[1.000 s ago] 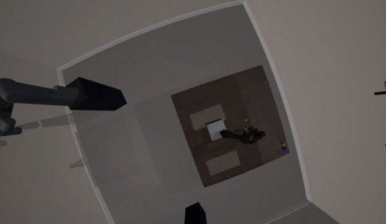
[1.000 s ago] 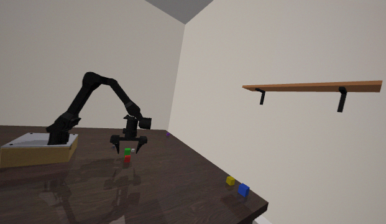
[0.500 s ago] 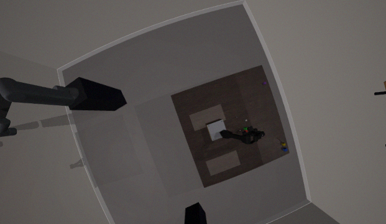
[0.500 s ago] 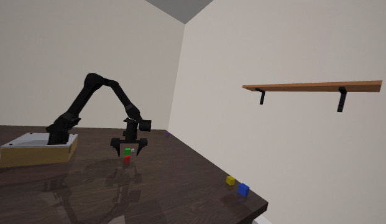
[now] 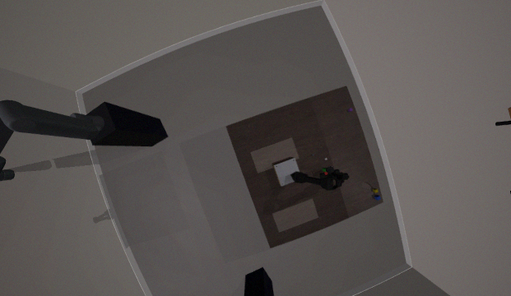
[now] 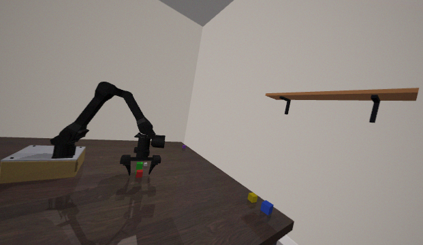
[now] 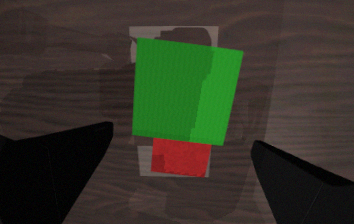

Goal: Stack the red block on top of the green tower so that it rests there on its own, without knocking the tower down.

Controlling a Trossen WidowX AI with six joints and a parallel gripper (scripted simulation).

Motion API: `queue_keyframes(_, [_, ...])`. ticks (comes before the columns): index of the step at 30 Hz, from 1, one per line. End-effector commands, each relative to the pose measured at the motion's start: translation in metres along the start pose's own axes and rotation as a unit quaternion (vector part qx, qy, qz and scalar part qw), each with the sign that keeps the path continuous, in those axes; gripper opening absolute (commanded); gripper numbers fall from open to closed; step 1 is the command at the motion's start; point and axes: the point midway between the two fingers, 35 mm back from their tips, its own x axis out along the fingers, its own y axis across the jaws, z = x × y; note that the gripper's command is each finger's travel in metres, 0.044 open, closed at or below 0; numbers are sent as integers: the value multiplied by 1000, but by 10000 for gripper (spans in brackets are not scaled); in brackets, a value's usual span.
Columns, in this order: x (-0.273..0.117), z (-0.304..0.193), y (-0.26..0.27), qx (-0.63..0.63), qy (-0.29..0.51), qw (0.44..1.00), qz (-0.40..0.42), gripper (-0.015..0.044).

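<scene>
Dark wood table (image 6: 197, 204), beige walls, seemingly glossy

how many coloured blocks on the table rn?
5 visible: green block and red block between the open gripper fingers, yellow block and blue block near the front corner, purple block far edge. Others may be hidden.

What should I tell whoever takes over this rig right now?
End effector: open, holding nothing, low over the table with a finger on either side of the blocks.
Red block: on the dark table, untouched. Green block appears right by it in the exterior view and the wrist view; whether they touch, or how, is unclear.
Done: approach only.
Left: move the green block off onto the table if it turns out to rest on the red one, grasp the red block alone, lift it, set it on the green block, then release without nudging the green one.
</scene>
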Motion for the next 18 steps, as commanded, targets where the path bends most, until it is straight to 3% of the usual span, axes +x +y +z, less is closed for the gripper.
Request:
queue_keyframes(1, [4, 0, 2, -2, 1, 1000, 3, 440])
queue_keyframes(14, [3, 0, 2, -2, 1, 1000, 3, 440])
queue_keyframes(18, [3, 0, 2, -2, 1, 1000, 3, 335])
